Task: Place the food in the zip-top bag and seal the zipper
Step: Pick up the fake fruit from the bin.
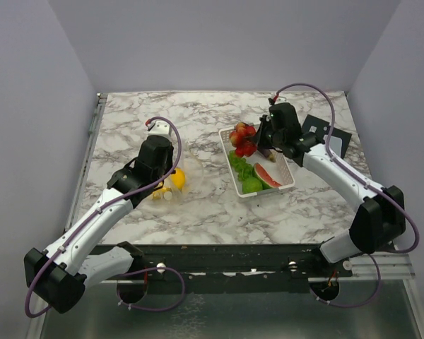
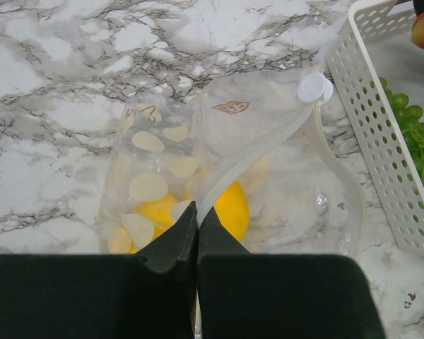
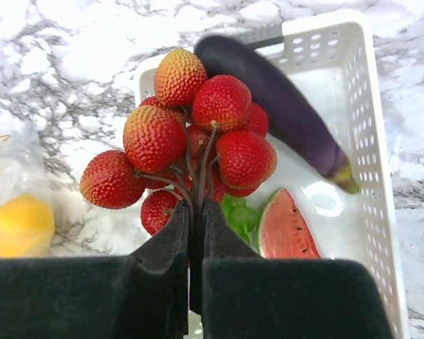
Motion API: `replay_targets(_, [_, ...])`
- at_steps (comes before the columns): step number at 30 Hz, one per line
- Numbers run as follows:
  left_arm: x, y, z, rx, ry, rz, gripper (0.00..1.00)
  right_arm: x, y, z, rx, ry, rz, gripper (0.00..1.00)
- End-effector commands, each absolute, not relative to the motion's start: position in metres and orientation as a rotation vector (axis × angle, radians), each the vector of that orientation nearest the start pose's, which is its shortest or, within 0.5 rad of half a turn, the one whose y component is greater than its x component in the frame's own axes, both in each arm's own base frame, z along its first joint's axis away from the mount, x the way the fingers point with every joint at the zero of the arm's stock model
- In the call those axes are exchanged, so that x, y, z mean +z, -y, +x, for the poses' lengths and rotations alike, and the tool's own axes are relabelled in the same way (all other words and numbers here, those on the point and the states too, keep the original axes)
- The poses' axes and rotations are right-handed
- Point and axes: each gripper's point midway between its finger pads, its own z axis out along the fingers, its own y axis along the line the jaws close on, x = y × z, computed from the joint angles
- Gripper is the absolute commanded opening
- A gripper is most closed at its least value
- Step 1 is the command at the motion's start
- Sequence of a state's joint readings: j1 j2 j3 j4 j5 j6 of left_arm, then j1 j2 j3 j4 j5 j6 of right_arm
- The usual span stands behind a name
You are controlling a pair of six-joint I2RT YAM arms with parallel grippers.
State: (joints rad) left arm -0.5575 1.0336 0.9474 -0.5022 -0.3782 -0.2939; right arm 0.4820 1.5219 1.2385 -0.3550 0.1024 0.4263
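Left gripper (image 2: 196, 220) pinches the zip-top bag (image 2: 283, 176) at its mouth strip, with a yellow piece (image 2: 230, 208) just beyond its tips; only its wrist view shows this clearly. Right gripper (image 3: 196, 212) clamps the red cluster (image 3: 191, 134) by its stems over the basket (image 3: 364, 127). Marble (image 1: 205, 191) shows between bag and basket.

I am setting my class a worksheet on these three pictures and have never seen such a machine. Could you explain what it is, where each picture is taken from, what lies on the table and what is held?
These are two robot arms bolted at the near edge of a marble table. One picture looks down from above and behind them. The other two come from a camera on each wrist, with that arm's dark fingers at the bottom. The left arm's fingers are shut on the mouth edge of a clear bag with a yellow piece inside. The right arm's fingers pinch the stems of a red fruit cluster at a white basket, which holds an eggplant, a watermelon slice and green pieces.
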Motion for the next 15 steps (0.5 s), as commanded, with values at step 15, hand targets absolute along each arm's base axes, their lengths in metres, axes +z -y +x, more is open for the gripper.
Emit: replay_targets(15, [0.211,0.118,0.294,-0.094,-2.106,0.059,0.0,0.278,-0.231,0.315,0.682,-2.075,-0.292,0.01])
